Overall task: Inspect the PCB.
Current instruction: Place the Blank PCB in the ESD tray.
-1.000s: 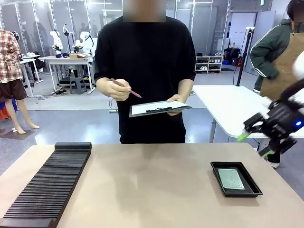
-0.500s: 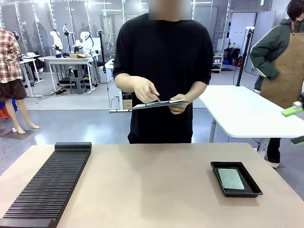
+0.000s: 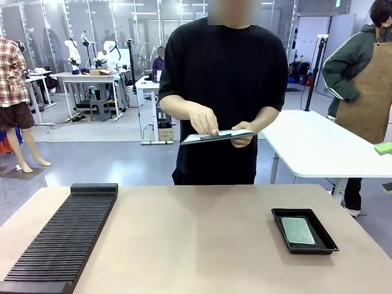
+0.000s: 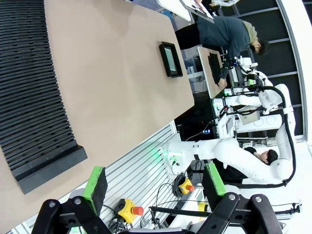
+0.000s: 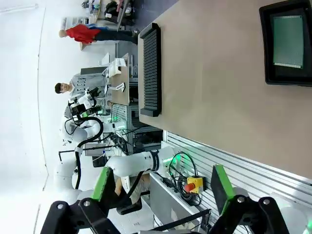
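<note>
The PCB [image 3: 298,231] is a green speckled board lying flat in a shallow black tray [image 3: 306,212] on the right of the table. It also shows in the right wrist view as the PCB [image 5: 287,41] in its tray [image 5: 265,48], and far off in the left wrist view as the PCB [image 4: 171,58]. My right gripper [image 3: 386,166] is at the picture's right edge, well above and right of the tray, open and holding nothing. Its pads [image 5: 219,183] stand wide apart. My left gripper [image 4: 155,181] is open and empty, back behind the table's near edge.
A long black slotted rack [image 3: 64,236] lies along the table's left side. Across the table a person holds a clipboard [image 3: 217,136], one hand resting on it. A white table [image 3: 318,147] stands behind on the right, with another person beside it.
My right gripper has drawn back to the right, almost out of the front view. The person has stepped to the right and lowered the pen hand onto the clipboard.
</note>
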